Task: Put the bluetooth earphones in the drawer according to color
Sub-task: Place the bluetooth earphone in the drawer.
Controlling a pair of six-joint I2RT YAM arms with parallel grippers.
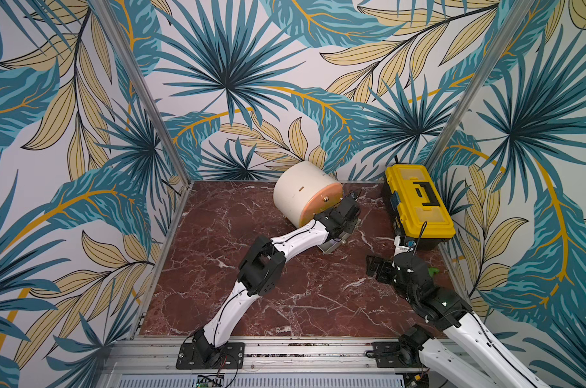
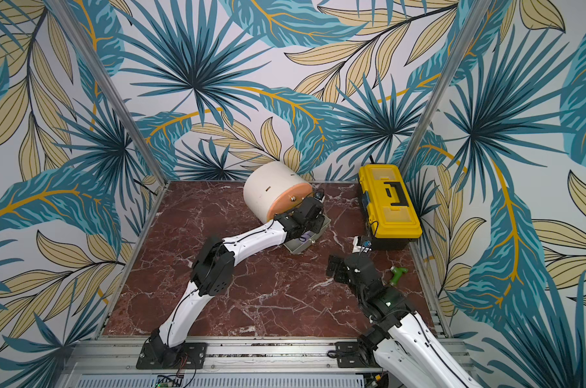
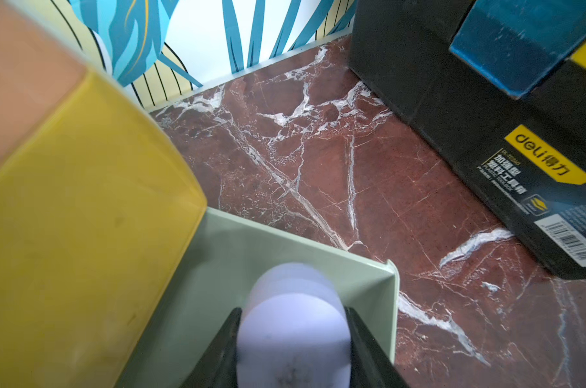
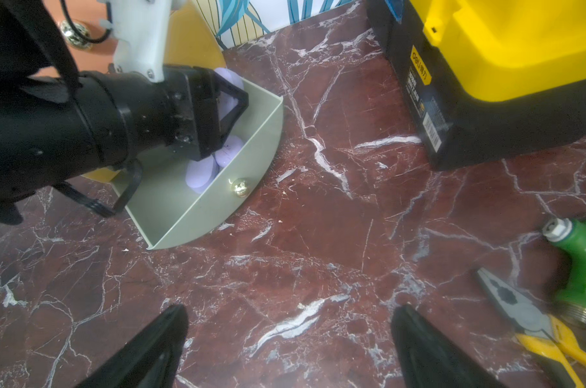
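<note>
Left gripper (image 3: 293,317) clamps a lilac case (image 3: 291,346) over the open grey drawer (image 4: 197,215), right gripper (image 4: 289,322) agape, empty; dropped from here it may bounce off 2 cases (image 4: 202,174) inside and hop the wall.

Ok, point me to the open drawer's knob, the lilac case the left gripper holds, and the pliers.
drawer knob (image 4: 240,187), right wrist view, on the ball's centre.
held lilac case (image 3: 293,336), left wrist view, on its rounded face.
pliers (image 4: 511,299), right wrist view, on the grey head.
</note>
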